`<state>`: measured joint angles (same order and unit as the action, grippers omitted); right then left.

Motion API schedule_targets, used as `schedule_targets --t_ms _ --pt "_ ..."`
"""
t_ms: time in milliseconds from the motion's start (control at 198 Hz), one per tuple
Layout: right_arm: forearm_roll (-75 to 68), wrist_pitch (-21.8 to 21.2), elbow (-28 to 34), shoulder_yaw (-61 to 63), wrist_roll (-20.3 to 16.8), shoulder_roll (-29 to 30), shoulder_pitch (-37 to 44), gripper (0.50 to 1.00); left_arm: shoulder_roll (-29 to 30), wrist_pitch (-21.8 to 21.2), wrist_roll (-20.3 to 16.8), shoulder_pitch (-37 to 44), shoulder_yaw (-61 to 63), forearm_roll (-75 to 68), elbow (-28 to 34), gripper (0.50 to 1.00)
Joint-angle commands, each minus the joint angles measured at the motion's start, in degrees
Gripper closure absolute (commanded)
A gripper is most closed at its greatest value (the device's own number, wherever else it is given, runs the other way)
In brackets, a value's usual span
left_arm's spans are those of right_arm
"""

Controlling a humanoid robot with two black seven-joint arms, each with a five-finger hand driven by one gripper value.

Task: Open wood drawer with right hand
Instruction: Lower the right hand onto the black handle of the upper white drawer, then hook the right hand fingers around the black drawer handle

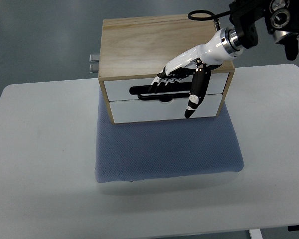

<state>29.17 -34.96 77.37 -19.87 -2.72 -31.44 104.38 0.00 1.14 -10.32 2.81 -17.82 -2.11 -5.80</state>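
Note:
A small wooden drawer box (139, 45) with two white drawer fronts stands on a blue-grey mat (164, 154). The upper drawer (122, 90) has a dark slot handle, and the lower drawer (144, 110) sits flush below it. My right hand (182, 82) reaches in from the upper right over the box's front edge. Its fingers (164, 79) curl down into the upper drawer's slot handle, while the thumb (197, 97) hangs down across both fronts. Both drawers look closed.
The box and mat rest on a white table (40, 164). A metal bracket (93, 62) sticks out behind the box's left side. The right arm's black wrist and cable loop (202, 16) hover over the box's back right corner.

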Motion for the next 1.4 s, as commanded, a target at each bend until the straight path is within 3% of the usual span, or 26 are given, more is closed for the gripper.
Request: schedule_targets --t_ms 0,167,172,192,1397 --pt "0.01 1.21 -0.47 0.01 0.0 0.24 -0.49 0.556 0.0 0.0 0.04 0.0 -0.02 0.0 0.0 0.5" --pt "-0.07 4.11 -0.82 0.01 0.0 0.41 -0.67 0.556 0.0 0.0 -0.05 0.0 -0.02 0.0 0.0 0.5" --pt "0.01 6.02 -0.82 -0.08 0.0 0.94 -1.19 0.556 0.0 0.0 -0.05 0.0 -0.02 0.0 0.0 0.5" --pt "0.01 6.48 -0.82 -0.08 -0.09 1.12 -1.2 0.556 0.0 0.0 -0.05 0.0 0.06 0.0 0.0 0.5" --pt "0.98 11.05 -1.26 -3.51 -1.15 1.73 -4.45 0.556 0.0 0.0 -0.05 0.0 -0.02 0.0 0.0 0.5"
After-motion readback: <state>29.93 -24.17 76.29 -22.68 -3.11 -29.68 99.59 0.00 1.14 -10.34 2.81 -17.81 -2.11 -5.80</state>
